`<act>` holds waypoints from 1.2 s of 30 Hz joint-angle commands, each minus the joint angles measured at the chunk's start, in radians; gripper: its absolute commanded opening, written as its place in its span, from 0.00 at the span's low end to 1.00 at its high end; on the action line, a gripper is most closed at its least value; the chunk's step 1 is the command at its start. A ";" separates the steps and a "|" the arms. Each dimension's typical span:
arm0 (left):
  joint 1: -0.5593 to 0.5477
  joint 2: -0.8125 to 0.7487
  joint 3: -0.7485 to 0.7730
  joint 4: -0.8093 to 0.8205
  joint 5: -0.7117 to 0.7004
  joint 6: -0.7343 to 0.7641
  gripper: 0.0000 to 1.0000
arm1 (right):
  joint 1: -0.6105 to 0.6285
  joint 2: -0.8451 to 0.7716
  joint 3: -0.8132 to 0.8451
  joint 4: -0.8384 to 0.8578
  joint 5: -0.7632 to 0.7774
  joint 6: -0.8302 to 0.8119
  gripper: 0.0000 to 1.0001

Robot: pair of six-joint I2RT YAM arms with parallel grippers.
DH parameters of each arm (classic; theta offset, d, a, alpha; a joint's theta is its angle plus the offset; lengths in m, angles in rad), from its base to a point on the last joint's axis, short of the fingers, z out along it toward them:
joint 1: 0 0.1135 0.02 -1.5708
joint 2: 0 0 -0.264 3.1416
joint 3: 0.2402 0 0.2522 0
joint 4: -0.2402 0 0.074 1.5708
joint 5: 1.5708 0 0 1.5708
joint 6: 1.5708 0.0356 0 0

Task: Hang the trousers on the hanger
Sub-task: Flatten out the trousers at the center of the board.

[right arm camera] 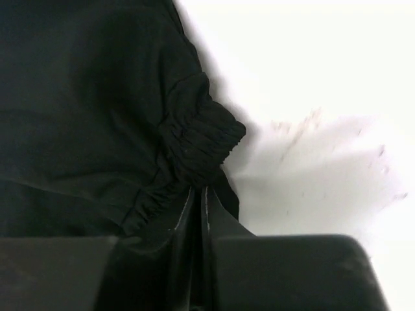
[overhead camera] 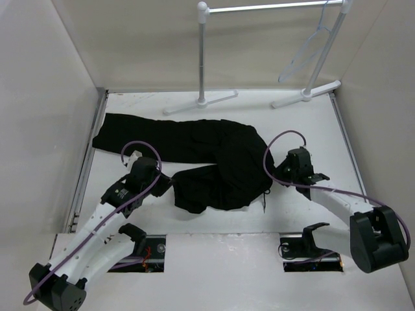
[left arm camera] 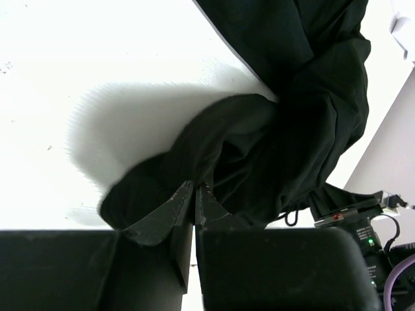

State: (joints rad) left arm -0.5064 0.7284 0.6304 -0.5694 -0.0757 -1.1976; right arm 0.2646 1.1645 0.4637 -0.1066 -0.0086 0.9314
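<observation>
While both arms reach out from the near edge, the step in hand looks like the opening grasp: the left gripper (left arm camera: pixel 194 189) has its fingers pressed together on a fold at the near left of the trousers (overhead camera: pixel 214 162), and the right gripper (right arm camera: pixel 198 191) is pinched on a gathered elastic hem at their right side, waistband or cuff I cannot tell. The trousers lie crumpled on the table (overhead camera: pixel 305 123) between the two grippers, one leg stretched away to the left, the rest bunched in a heap. Next, I judge, comes a joint lift and spread, so the cloth hangs flat enough to drape; the bunching may drag or twist. Farther back stands the rack (overhead camera: pixel 202 58), its feet just beyond the cloth, and the hanger (overhead camera: pixel 311 48) hangs from its rail at the far right, well apart from the trousers, so a long carry past the rack's feet remains
</observation>
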 commanded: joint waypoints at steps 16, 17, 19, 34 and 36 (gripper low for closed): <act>0.516 -0.043 0.189 -0.240 -0.104 0.207 0.00 | -0.379 0.060 0.400 0.019 0.173 -0.143 0.04; 0.553 -0.047 0.204 -0.254 -0.099 0.216 0.00 | -0.400 0.067 0.409 0.021 0.167 -0.140 0.04; 0.611 -0.060 0.244 -0.291 -0.114 0.230 0.00 | -0.457 0.086 0.431 0.009 0.150 -0.131 0.04; 0.642 0.052 0.704 -0.449 -0.496 0.362 0.00 | -0.615 0.310 0.604 -0.128 0.122 -0.006 0.08; 0.642 0.062 0.616 -0.451 -0.480 0.337 0.00 | -0.626 0.342 0.648 -0.146 0.134 -0.006 0.10</act>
State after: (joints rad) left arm 0.1268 0.7502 1.3228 -0.9688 -0.4606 -0.8894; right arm -0.3359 1.4857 1.0191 -0.2485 0.0895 0.9005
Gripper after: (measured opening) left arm 0.010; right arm 0.094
